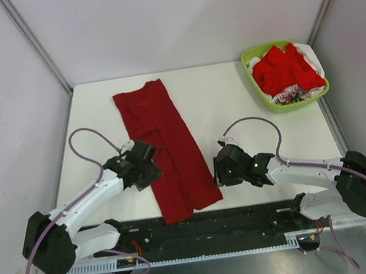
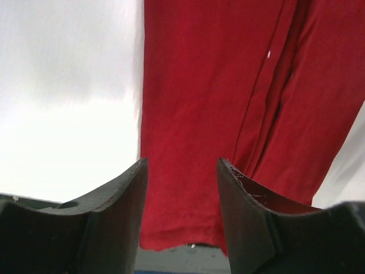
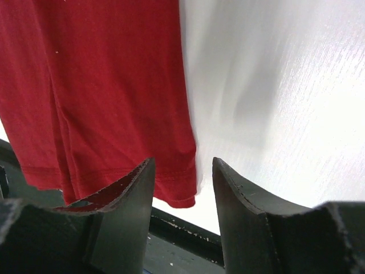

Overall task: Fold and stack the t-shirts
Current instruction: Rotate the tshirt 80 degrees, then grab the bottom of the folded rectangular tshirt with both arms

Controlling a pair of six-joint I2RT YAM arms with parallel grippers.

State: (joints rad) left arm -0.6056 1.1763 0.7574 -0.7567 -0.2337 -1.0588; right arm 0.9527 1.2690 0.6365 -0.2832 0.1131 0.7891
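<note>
Dark crimson t-shirt [image 1: 167, 146]: folded into a long strip, mid-table [image 1: 233, 103], near hem overhanging the table's near edge. Left gripper [image 2: 182, 165]: released, empty, table's near left. Right gripper [image 3: 182, 162]: released, empty, table's near right. Bright red t-shirts [image 1: 286, 71]: heaped in lime-green basket [image 1: 259, 95], table's far right corner.

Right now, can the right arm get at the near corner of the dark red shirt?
Probably yes. The right gripper hangs open beside the near corner of the dark red shirt, with nothing between them.
</note>
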